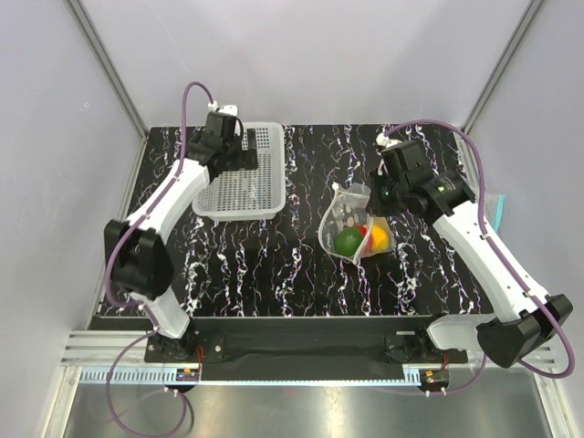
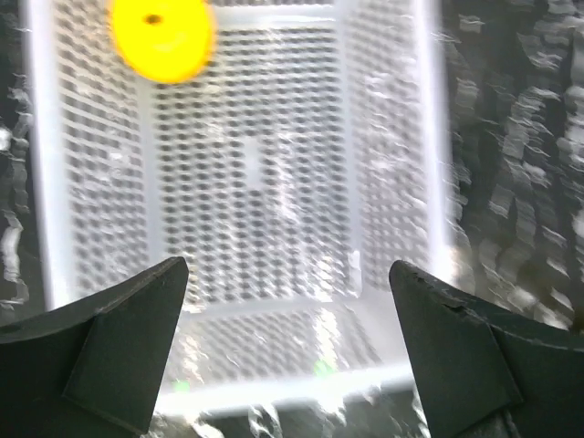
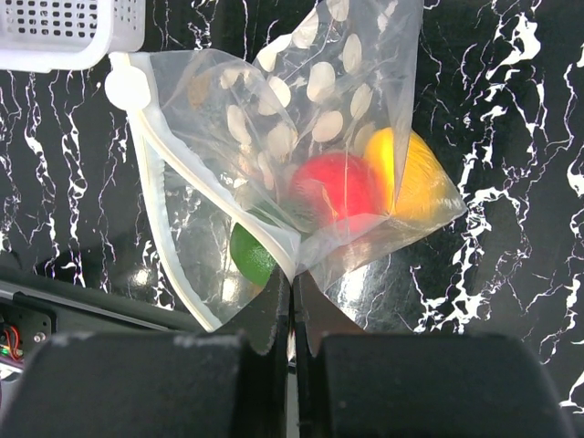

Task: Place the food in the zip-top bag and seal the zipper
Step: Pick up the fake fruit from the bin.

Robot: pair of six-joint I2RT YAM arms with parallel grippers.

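Observation:
The clear dotted zip-top bag lies mid-table with its mouth held open. Inside it are a red fruit, a yellow fruit and a green fruit. Its pale zipper strip runs along the open mouth. My right gripper is shut on the bag's upper edge by the zipper and lifts it. The second yellow fruit lies in the white mesh basket. My left gripper is open and empty above the basket.
A teal-blue strip shows at the right table edge behind the right arm. The basket's corner sits close to the bag's left side. Grey walls enclose the black marbled table.

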